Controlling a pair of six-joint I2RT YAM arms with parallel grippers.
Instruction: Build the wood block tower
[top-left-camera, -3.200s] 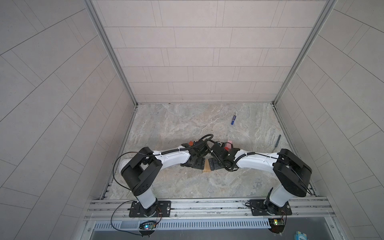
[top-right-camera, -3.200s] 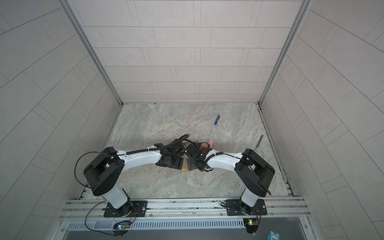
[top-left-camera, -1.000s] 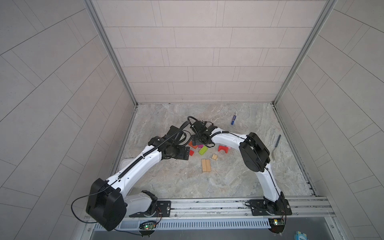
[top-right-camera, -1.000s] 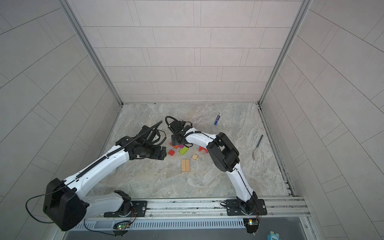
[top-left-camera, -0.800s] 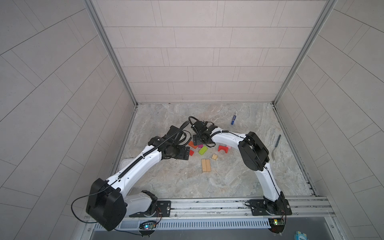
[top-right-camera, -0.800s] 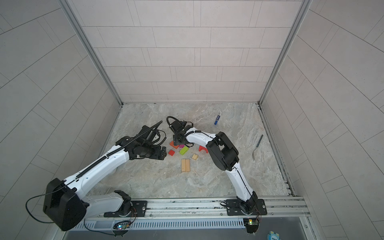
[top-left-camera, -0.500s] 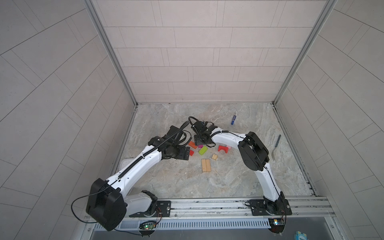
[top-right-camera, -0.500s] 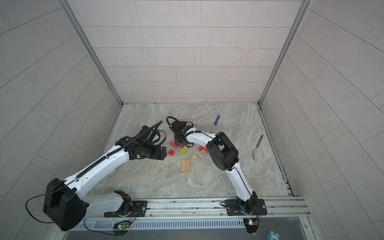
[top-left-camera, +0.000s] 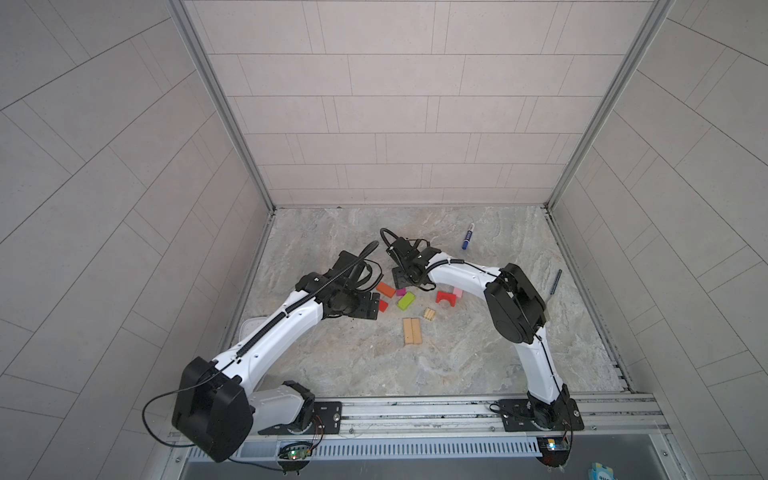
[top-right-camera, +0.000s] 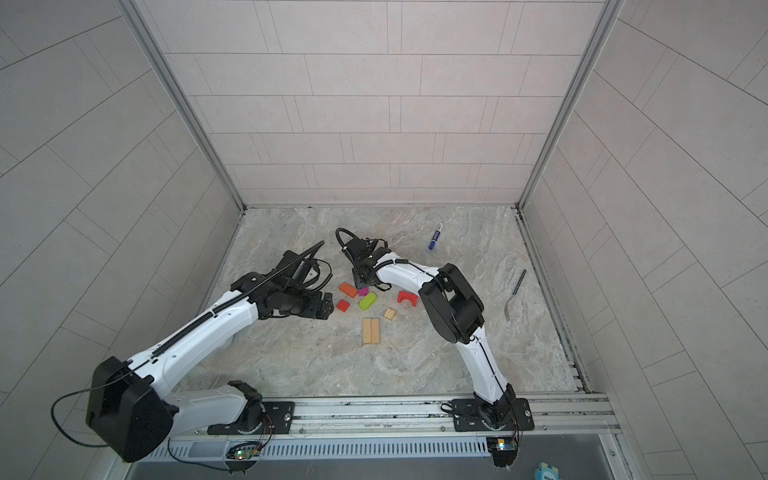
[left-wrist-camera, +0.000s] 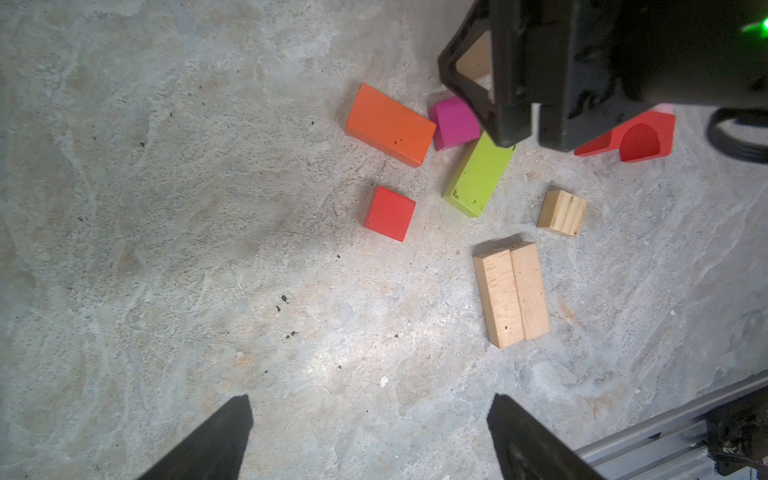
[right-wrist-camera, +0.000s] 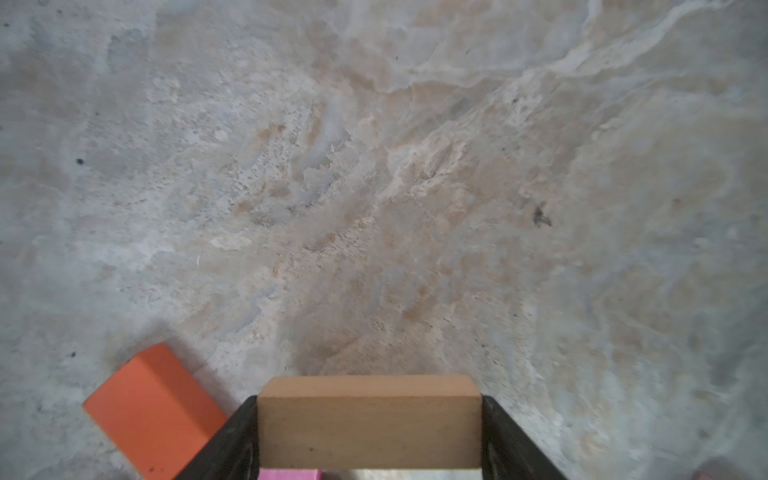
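Right gripper (right-wrist-camera: 368, 409) was clamped on a tan block (right-wrist-camera: 370, 424) in its wrist view, low over the floor (right-wrist-camera: 374, 166) just beside the orange brick (right-wrist-camera: 153, 411), probably to carry it off for stacking. In the left wrist view, the left gripper (left-wrist-camera: 370, 409) gaped empty above the red cube (left-wrist-camera: 389, 213) and paired planks (left-wrist-camera: 511, 293). In both top views, both arms reached in, elbows bent; no tower stood yet.
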